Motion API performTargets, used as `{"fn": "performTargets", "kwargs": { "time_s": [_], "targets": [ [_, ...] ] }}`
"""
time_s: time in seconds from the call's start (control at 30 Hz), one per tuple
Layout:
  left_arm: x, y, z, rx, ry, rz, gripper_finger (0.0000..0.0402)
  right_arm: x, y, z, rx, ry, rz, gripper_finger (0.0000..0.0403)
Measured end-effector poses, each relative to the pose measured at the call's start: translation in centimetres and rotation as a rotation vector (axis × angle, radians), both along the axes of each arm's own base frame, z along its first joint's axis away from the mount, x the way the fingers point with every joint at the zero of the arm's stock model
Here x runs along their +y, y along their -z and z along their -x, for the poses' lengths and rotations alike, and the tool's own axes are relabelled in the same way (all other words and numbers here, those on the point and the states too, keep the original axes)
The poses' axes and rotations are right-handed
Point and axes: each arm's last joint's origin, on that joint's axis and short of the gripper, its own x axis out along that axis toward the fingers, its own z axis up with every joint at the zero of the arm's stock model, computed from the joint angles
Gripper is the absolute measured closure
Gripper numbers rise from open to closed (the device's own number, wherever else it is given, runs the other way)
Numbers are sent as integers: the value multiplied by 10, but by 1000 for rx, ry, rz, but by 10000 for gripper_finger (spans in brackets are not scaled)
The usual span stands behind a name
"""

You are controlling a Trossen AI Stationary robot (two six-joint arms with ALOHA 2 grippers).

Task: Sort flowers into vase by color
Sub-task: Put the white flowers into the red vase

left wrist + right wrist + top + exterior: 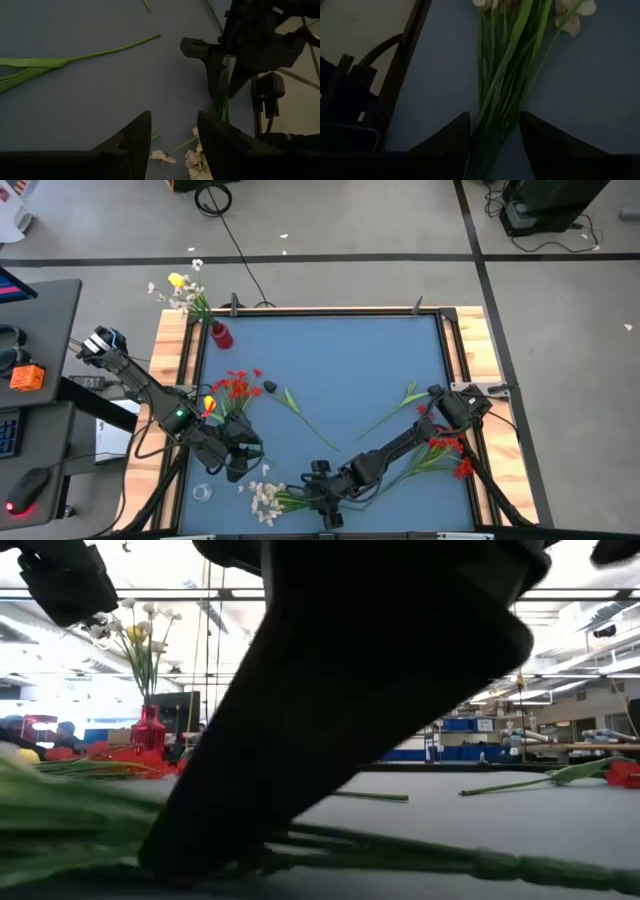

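The white flowers (266,500) lie near the table's near edge, their green stems (502,95) pointing right. My right gripper (495,140) is low over them and open, one finger on each side of the stem bundle. My left gripper (174,135) hovers open just left of and beyond the white blossoms (195,159). The red vase (220,335) stands at the far left corner, holding a yellow and some white flowers (183,288) by their stems. Red flowers (236,386), a yellow tulip (208,402) and a dark bud (270,388) lie flat, left of centre. More red sprays (452,450) lie on the right. My right gripper comes at the white flowers' stems (490,125) from above with its fingers across the bundle, which lies flat on the table. I cannot tell whether the fingers (462,137) touch the stems.
Loose green stems lie mid-table (300,416) and toward the right (398,408). A small clear ring (203,492) sits near the left near corner. Wooden side rails (172,350) edge the blue mat. The mat's far middle (340,350) is bare.
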Motion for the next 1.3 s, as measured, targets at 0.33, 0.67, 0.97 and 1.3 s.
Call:
{"fn": "performTargets", "kwargs": {
  "time_s": [0.33,0.67,0.97,1.3],
  "targets": [
    [0,0,0,9,-168,181,235,-17,-2,-4,71,77,-33,347],
    [-1,-1,0,26,-187,263,237,-36,-36,-10,76,274,-222,390],
    [15,-37,15,-200,-182,284,262,-58,-83,3,-26,622,-229,392],
    [31,-69,27,-463,-247,205,263,-107,-117,6,-371,1050,-404,392]
  ]
}}
